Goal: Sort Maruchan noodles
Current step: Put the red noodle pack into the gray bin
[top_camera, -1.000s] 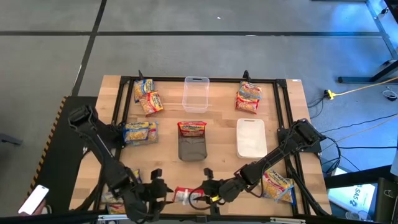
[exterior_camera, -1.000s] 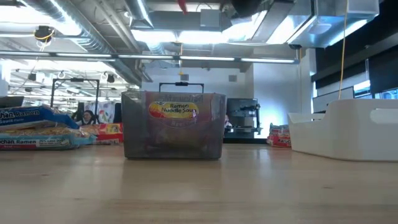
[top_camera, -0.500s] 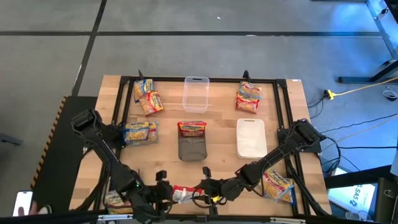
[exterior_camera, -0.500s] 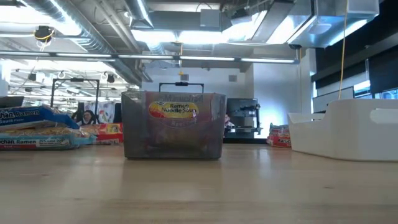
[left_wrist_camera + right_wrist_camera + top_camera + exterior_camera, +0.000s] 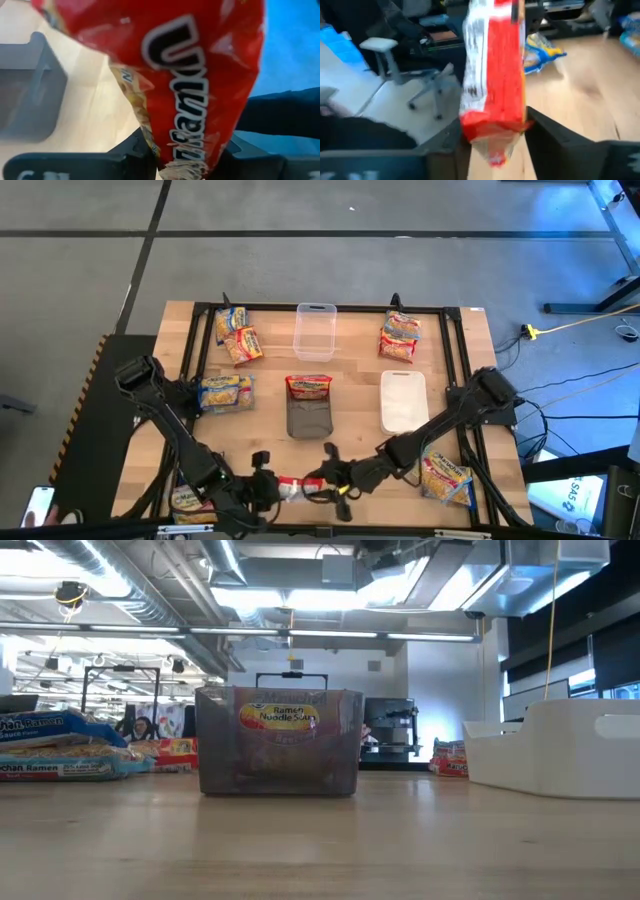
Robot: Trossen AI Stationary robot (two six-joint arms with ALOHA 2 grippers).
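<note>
At the near edge of the worktop (image 5: 350, 395), a red noodle packet (image 5: 291, 489) is held between the two end effectors. The left end effector (image 5: 268, 488) is closed on one end of it; in the left wrist view the red wrapper (image 5: 200, 95) is pinched between the dark fingers (image 5: 135, 150). The right end effector (image 5: 322, 484) is seen at the packet's other end; in the right wrist view the packet (image 5: 495, 85) stands between its fingers (image 5: 555, 135), and it cannot be told whether they grip it or stand just apart.

To the left of the left arm, a packet (image 5: 186, 499) lies at the near corner; by the right arm, another packet (image 5: 443, 476) is seen.

Farther in, a grey bin (image 5: 309, 418) is placed at the centre with a red packet (image 5: 309, 386) at its far end, a white bin (image 5: 403, 400) to its right and blue packets (image 5: 225, 392) to its left.

At the far side, a clear bin (image 5: 314, 331) is flanked by packets at the left (image 5: 238, 335) and at the right (image 5: 400, 337).
</note>
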